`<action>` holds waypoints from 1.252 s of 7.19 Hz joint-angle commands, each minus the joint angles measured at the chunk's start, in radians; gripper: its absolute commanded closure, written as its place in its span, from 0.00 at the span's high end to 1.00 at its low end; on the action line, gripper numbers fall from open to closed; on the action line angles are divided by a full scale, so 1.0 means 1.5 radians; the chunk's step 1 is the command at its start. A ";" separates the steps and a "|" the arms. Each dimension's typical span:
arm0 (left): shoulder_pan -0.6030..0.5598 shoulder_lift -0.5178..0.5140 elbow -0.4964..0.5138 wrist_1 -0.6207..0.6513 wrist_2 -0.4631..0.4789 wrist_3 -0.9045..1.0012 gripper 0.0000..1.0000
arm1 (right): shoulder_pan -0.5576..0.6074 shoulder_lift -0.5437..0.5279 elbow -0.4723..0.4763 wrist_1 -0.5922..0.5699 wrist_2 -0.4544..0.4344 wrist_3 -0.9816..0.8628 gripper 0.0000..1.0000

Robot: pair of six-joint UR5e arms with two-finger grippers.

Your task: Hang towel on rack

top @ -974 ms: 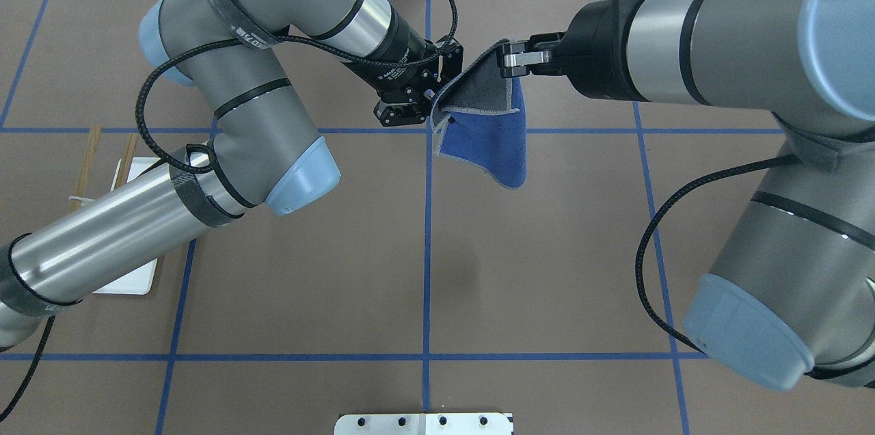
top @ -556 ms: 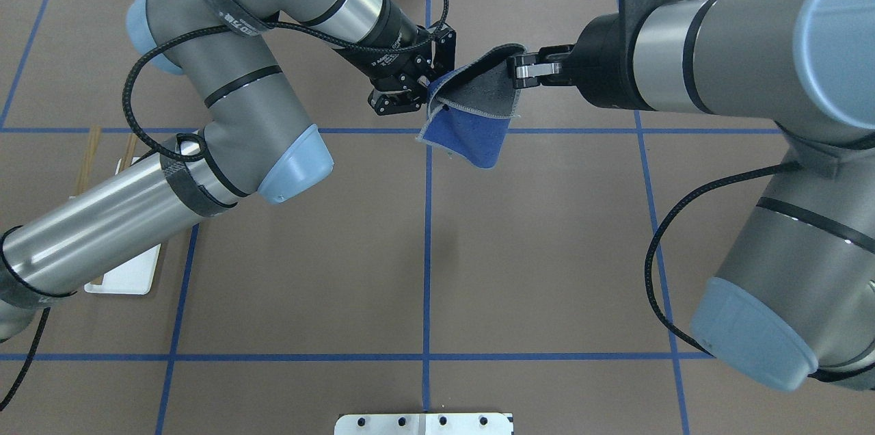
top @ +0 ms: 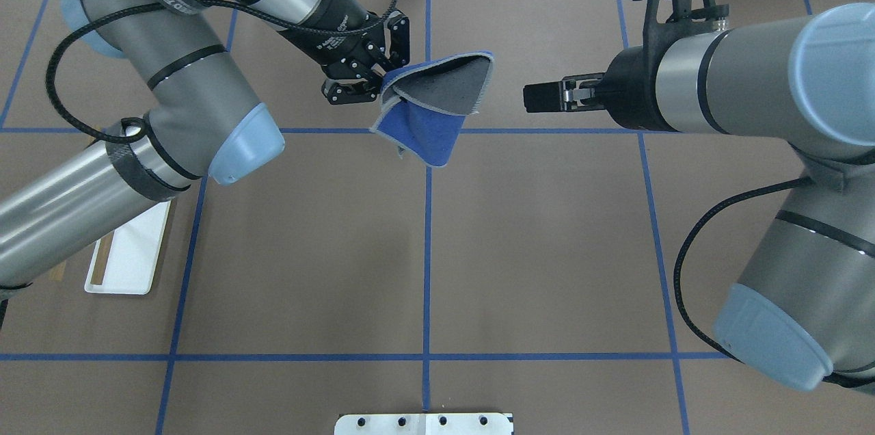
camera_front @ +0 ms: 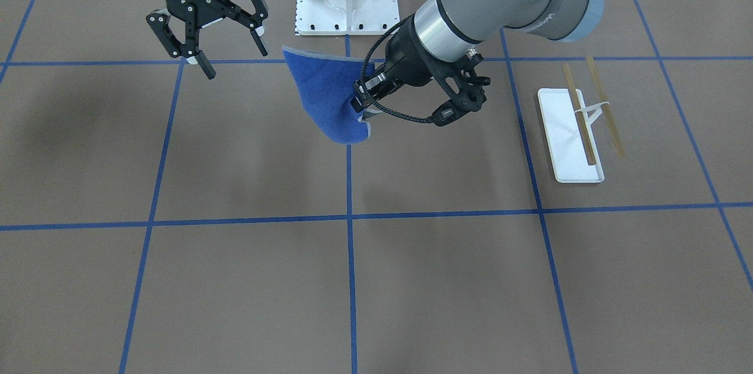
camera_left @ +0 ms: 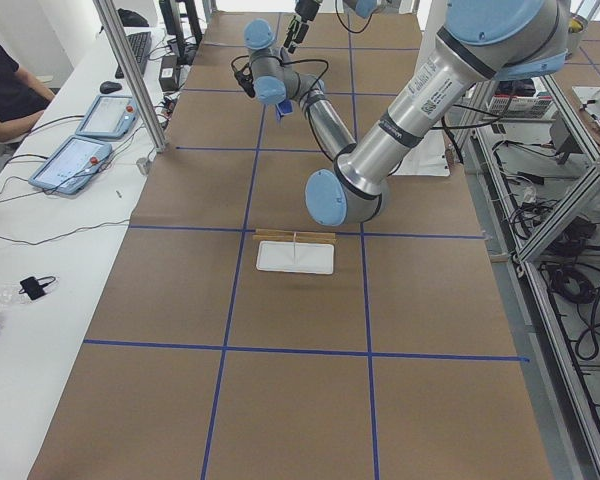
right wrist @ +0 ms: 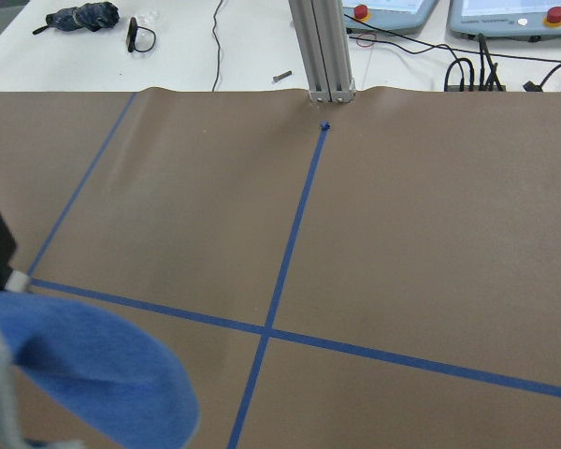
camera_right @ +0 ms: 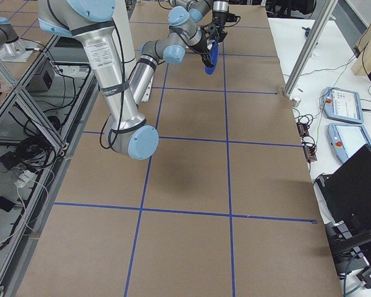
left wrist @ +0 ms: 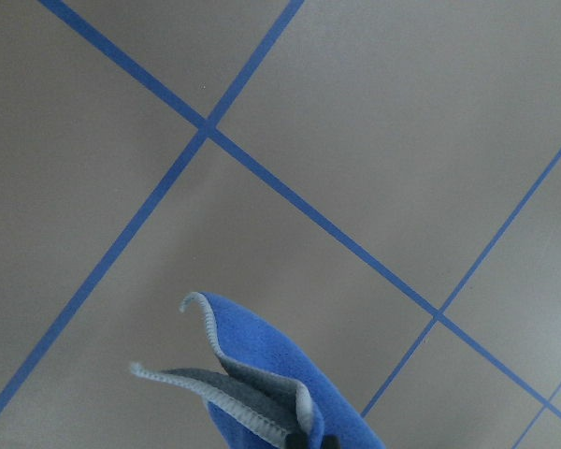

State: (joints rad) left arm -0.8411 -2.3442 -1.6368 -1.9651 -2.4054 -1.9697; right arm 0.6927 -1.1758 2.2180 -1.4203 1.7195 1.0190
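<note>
Blue towel [top: 424,134] hangs from the left gripper [top: 380,83], whose fingers are clamped on one corner. The cloth droops above the brown table [top: 547,250], grey underside up in the overhead view. You will find the right gripper [camera_front: 233,59] near the towel's far edge but apart from it, fingers spread and holding nothing. The rack [camera_front: 566,144] stands on the table well apart, on the left arm's side.
</note>
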 commanded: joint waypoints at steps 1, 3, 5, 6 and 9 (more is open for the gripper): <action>-0.044 0.063 -0.033 0.000 -0.053 0.043 0.00 | 0.019 -0.015 -0.025 0.002 0.000 0.003 1.00; -0.052 0.126 -0.070 0.002 -0.059 0.122 0.00 | 0.041 -0.008 -0.074 0.001 0.001 0.018 1.00; -0.064 0.188 -0.102 0.002 -0.059 0.222 0.00 | 0.092 -0.013 -0.119 -0.004 0.011 -0.076 1.00; -0.077 0.207 -0.104 0.002 -0.059 0.280 0.00 | 0.146 -0.016 -0.149 -0.014 0.039 -0.175 1.00; -0.115 0.268 -0.103 0.002 -0.091 0.443 0.00 | 0.279 -0.016 -0.252 -0.036 0.167 -0.404 1.00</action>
State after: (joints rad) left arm -0.9825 -1.9772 -1.7922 -1.9619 -2.5094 -1.3968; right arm 1.0366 -1.1981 1.9033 -1.4692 1.8972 0.5330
